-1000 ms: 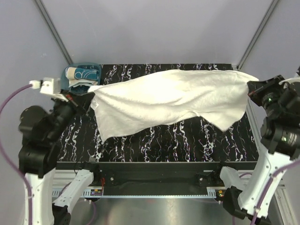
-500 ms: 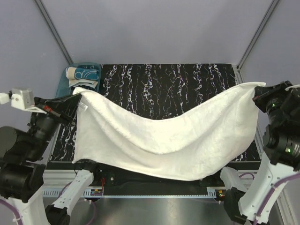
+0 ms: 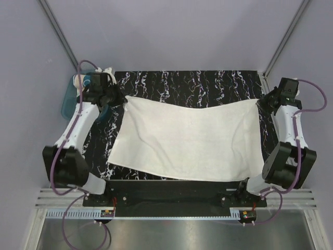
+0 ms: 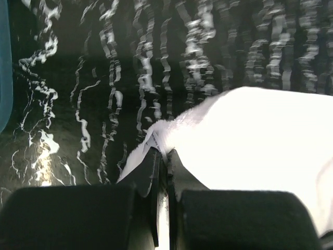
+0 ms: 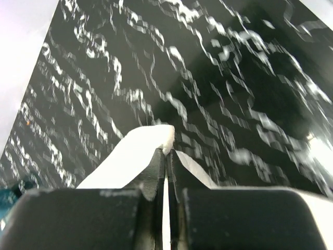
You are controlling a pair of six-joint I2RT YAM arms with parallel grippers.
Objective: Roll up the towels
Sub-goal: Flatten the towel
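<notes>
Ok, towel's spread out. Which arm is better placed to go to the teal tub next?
Left. The left tool, shut on the white towel at its far-left corner, sits right beside the tub. The right tool pinches the far-right corner, the towel's full width away.

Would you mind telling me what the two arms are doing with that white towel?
The left gripper and right gripper each pinch a far corner of the white towel, which lies spread nearly flat on the black marbled table. No rolling has begun. A teal tub sits at the far left.
</notes>
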